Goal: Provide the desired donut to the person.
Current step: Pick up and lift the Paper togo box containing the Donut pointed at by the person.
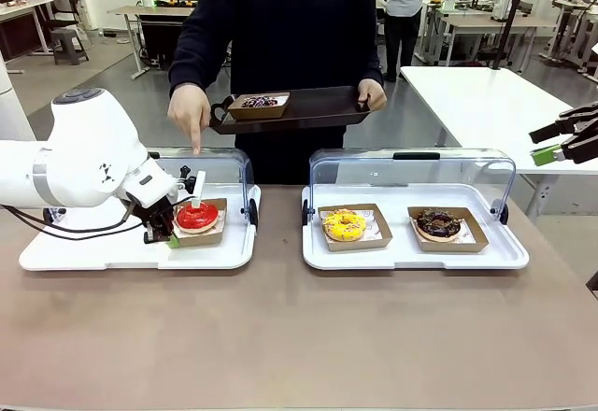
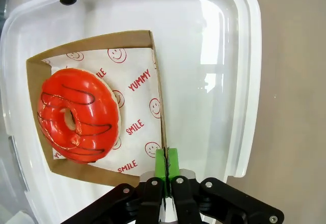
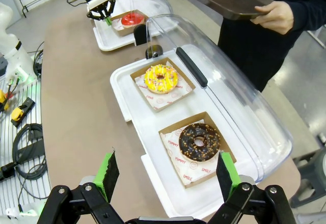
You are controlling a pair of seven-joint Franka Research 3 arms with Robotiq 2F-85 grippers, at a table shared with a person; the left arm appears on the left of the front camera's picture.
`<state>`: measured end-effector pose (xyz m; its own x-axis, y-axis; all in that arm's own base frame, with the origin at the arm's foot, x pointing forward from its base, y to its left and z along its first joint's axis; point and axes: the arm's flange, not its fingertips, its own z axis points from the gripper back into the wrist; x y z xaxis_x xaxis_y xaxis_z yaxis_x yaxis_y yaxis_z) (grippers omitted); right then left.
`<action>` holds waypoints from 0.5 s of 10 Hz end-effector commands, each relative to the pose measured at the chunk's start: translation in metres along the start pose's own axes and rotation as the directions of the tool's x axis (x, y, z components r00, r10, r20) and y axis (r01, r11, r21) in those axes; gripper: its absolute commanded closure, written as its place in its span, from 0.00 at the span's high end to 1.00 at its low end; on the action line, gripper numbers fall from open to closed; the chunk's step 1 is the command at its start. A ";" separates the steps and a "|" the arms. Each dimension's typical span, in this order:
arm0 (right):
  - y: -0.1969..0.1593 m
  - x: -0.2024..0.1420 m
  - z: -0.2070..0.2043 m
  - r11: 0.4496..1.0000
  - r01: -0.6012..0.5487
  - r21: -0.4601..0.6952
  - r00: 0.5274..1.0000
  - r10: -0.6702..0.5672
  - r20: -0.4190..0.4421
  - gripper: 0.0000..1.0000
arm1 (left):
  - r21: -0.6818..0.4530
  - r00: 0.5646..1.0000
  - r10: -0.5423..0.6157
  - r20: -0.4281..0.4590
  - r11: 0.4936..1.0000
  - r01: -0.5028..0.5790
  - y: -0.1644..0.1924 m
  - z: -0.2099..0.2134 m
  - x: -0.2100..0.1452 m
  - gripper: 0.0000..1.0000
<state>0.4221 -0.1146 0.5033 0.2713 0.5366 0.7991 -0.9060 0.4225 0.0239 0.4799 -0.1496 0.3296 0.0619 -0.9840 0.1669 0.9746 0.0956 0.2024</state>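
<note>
Pinching looks to be the step in hand. The left gripper (image 2: 166, 159) has its jaws brought together on the thin side wall of the cardboard box (image 2: 91, 43) that carries the red donut (image 2: 76, 114), the green pads squeezing the card between them at the bottom middle of the left wrist view. In the front view that box sits in a white tray (image 1: 93, 254) at the left of the frame, under a raised clear lid (image 1: 229, 163). The person (image 1: 280, 28) at top centre aims a pointing hand (image 1: 190, 110) straight down at it, so I take the red one to be the donut wanted. Their other hand (image 1: 372, 93) holds a dark serving tray (image 1: 318, 108) just beyond the lids, with one boxed donut (image 1: 259, 104) on it.

The right gripper (image 3: 167, 163) hangs with jaws wide apart and empty, near a yellow donut (image 3: 161, 78) and a chocolate donut (image 3: 199, 141) in their own boxes.

Next, I'd say, comes the lift: raise the box by that one wall, clear the tray rim and lid, then carry it up-frame to the bare part of the serving tray. Held at a single edge, the box may sag, so it wants a slow, level rise.
</note>
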 end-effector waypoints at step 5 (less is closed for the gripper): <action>0.000 -0.001 -0.001 1.000 -0.001 0.010 1.000 0.001 -0.002 1.00 | 0.069 1.000 0.011 0.026 0.998 -0.013 -0.045 0.073 -0.025 0.00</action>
<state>0.4221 -0.1146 0.5031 0.2717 0.5365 0.7990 -0.9061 0.4224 0.0244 0.4481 -0.1348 0.3658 0.0639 -0.9828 0.1732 0.9613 0.1072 0.2537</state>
